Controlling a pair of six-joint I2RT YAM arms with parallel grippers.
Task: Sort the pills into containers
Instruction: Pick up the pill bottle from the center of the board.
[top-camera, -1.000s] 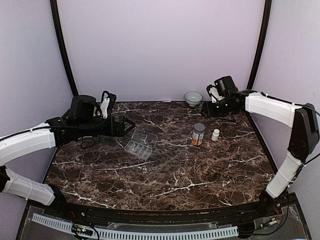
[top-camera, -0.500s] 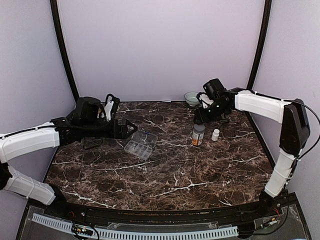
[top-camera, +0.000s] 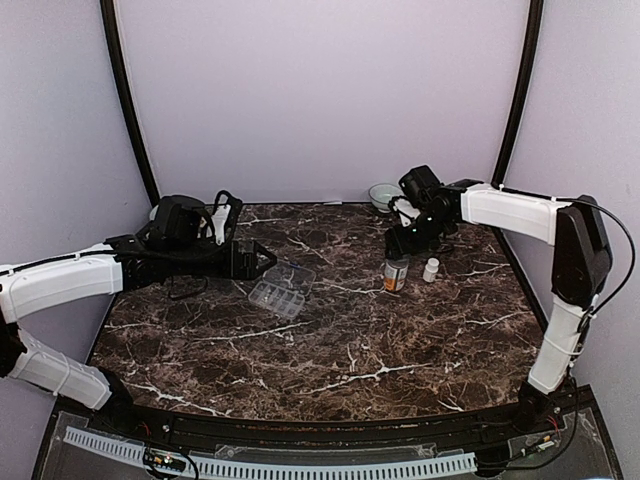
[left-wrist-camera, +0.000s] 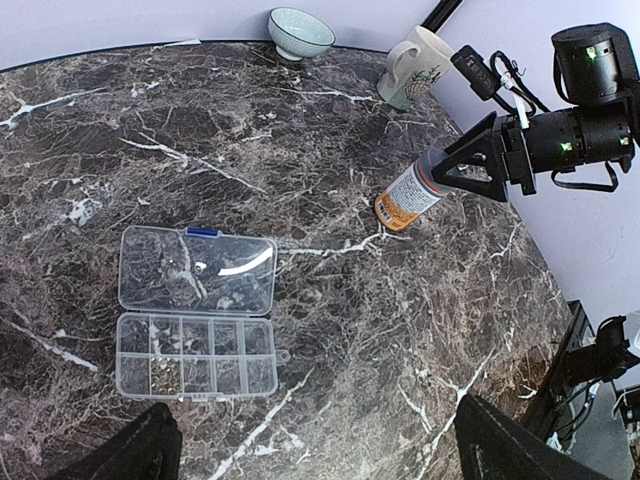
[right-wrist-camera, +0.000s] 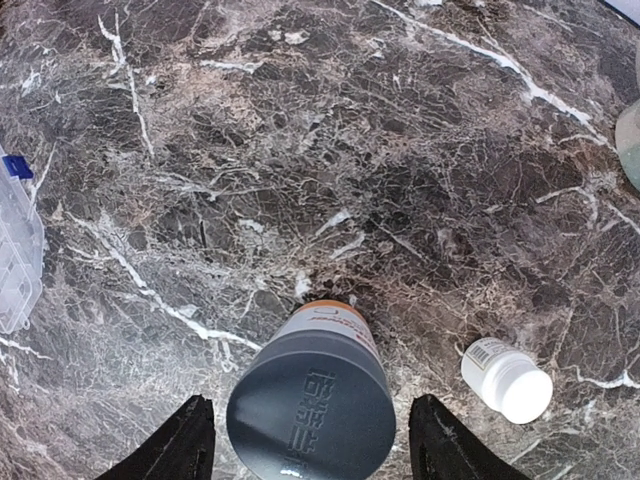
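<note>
The containers (top-camera: 282, 289) are a clear organizer box lying open on the marble, compartments (left-wrist-camera: 196, 357) near and lid (left-wrist-camera: 197, 270) flat behind. A few small brownish pills (left-wrist-camera: 165, 373) lie in one front cell. An orange pill bottle (top-camera: 397, 271) (left-wrist-camera: 409, 193) with a grey cap (right-wrist-camera: 310, 408) stands upright. My right gripper (top-camera: 401, 243) (right-wrist-camera: 312, 445) hovers open over that cap, one finger on each side, gaps showing. A small white bottle (top-camera: 431, 269) (right-wrist-camera: 507, 380) stands just right of it. My left gripper (top-camera: 259, 262) (left-wrist-camera: 322, 450) is wide open beside the box, holding nothing.
A pale bowl (top-camera: 385, 195) (left-wrist-camera: 301, 30) sits at the back edge, and a white mug (left-wrist-camera: 415, 68) stands near it behind the right arm. The table's straight right edge (left-wrist-camera: 560, 300) runs beside a wall, well away from the bottles.
My right gripper has swung left and down from near the bowl to just above the orange bottle's cap. The left arm has edged slightly right.
</note>
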